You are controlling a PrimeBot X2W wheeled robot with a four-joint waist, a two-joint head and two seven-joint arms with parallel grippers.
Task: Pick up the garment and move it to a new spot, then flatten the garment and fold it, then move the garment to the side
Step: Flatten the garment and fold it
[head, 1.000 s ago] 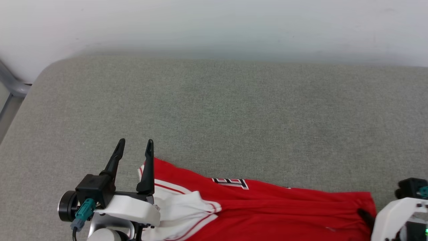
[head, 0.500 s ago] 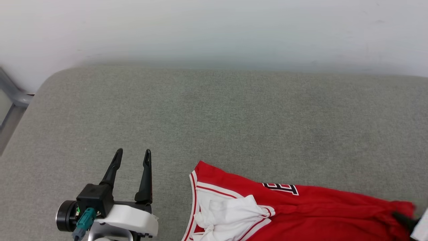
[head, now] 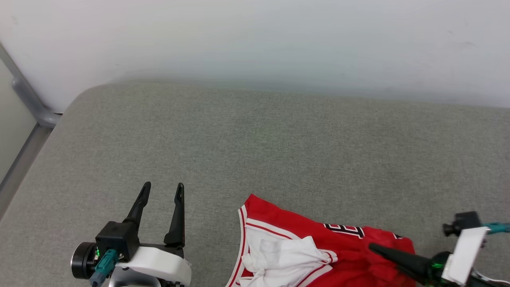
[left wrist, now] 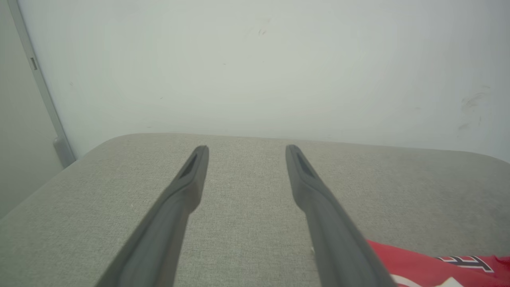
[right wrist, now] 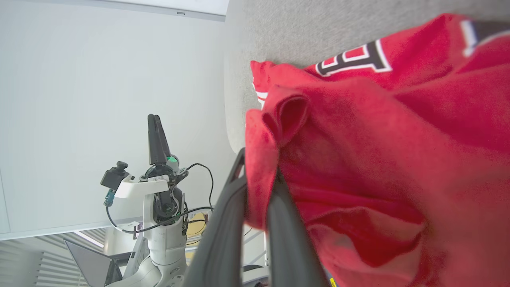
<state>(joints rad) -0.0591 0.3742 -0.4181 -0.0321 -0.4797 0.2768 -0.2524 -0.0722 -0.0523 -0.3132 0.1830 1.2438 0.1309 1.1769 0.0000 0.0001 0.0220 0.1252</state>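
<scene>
- Where the right gripper pokes into the lower right corner of the head view, its two dark fingers are squeezed together on a bunched red fold of the garment. The right wrist view shows it up close: fabric is pinched between the fingers just below the tips and billows out to the right of the frame.
- The garment sits along the bottom edge of the head view, right of centre, crumpled on the grey cushion. It's got a red body, a white sleeve with red stripes scrunched up at its left end, and a bit of black, white-outlined lettering peeking out on top.
- In the lower left of the head view, the left gripper has its fingers spread wide with nothing between them, pointing up the frame. It's off to the garment's left, with a strip of bare cushion in between, so not touching.
- In the left wrist view those spread fingers frame plain cushion, and a red corner of the garment pokes in at the lower right.
- Further up the head view, the cushion is bare all the way to its far edge and rounds off at the upper left.
- Behind that there's a plain white wall across the top, plus a grey metal bar running diagonally down the left edge.
</scene>
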